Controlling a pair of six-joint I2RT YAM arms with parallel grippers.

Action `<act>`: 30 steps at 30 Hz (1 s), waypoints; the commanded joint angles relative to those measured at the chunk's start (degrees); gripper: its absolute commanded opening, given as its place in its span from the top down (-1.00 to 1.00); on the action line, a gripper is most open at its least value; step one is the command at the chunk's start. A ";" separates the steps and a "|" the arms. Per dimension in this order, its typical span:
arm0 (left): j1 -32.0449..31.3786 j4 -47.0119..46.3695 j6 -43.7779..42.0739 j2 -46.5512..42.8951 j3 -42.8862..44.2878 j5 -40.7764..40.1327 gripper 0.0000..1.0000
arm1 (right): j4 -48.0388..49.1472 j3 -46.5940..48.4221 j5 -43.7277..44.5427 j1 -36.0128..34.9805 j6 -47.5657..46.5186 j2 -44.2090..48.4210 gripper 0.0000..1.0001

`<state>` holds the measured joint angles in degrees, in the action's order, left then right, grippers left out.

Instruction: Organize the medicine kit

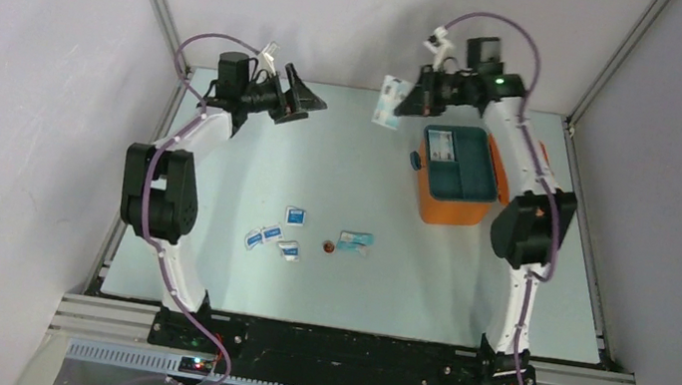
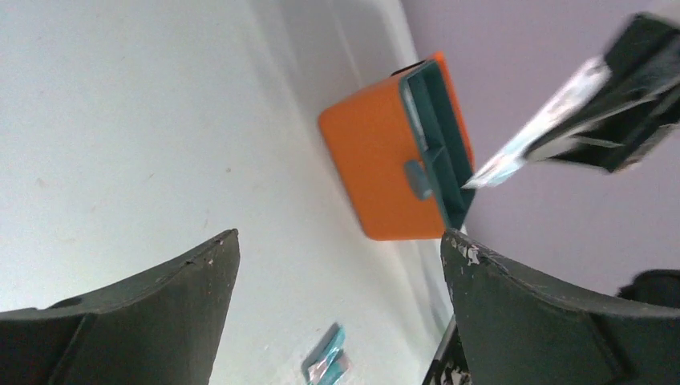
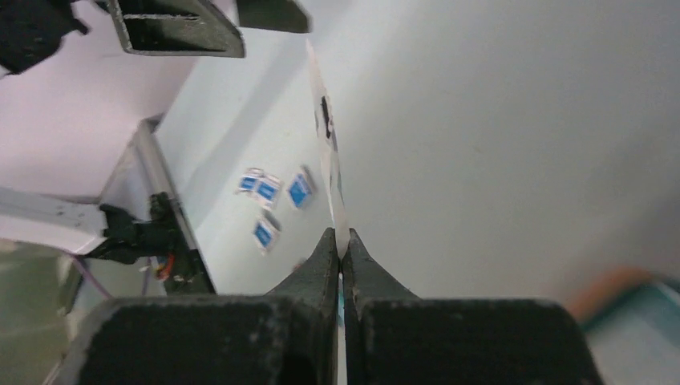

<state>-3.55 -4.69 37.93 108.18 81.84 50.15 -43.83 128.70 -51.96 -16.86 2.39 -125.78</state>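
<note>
The medicine kit [image 1: 452, 210] is an orange box standing open at the back right, with a teal divided tray inside and one flat packet [image 1: 441, 146] in its left compartment. My right gripper [image 1: 410, 104] hangs in the air just left of the kit and is shut on a thin white-and-teal packet [image 1: 391, 104]. In the right wrist view that packet [image 3: 327, 152] shows edge-on between the closed jaws [image 3: 342, 238]. My left gripper [image 1: 301, 102] is raised at the back left and open, with nothing between its fingers [image 2: 341, 237]. It faces the kit [image 2: 377, 160].
Several small blue sachets [image 1: 296, 214] lie on the table in front of the arms, with a small red-brown item [image 1: 328, 246] and a teal packet [image 1: 355, 242] beside them. Grey walls close in the back and both sides.
</note>
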 commanded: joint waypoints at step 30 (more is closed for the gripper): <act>-2.74 17.25 -17.77 -10.28 -2.28 -12.29 -0.99 | -31.40 9.11 22.33 12.08 -22.80 -2.93 1.00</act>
<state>-5.96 12.91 22.61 101.51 80.23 38.94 -75.64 135.44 -29.26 -4.60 -19.79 -127.76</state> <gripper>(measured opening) 0.996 0.010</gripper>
